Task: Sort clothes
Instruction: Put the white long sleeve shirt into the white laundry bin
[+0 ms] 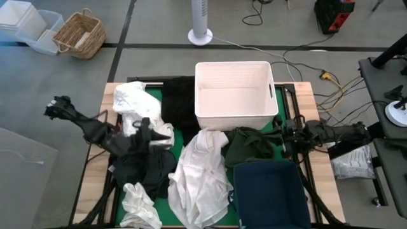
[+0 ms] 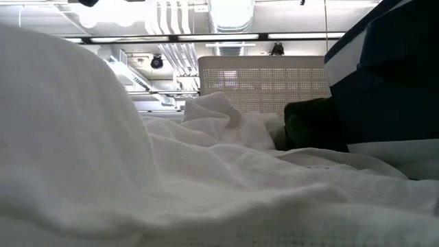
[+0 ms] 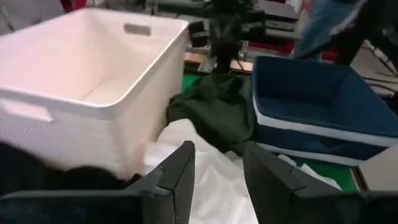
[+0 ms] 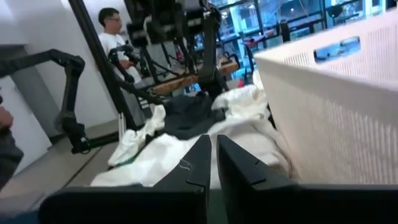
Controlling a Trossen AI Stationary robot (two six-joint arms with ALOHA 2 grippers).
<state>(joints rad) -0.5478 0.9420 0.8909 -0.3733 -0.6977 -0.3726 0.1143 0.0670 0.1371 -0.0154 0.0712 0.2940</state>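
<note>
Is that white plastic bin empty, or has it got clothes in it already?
Empty. The high view shows the white bin with a bare floor, and the left wrist view agrees.

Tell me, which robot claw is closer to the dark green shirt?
The right claw. It sits just beside the dark green shirt, at its edge. The left claw is farther off, across the big white cloth, over black clothes.

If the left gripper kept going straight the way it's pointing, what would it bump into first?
Probably the big white garment right ahead of the open left gripper; the dark green garment lies beyond it.
</note>
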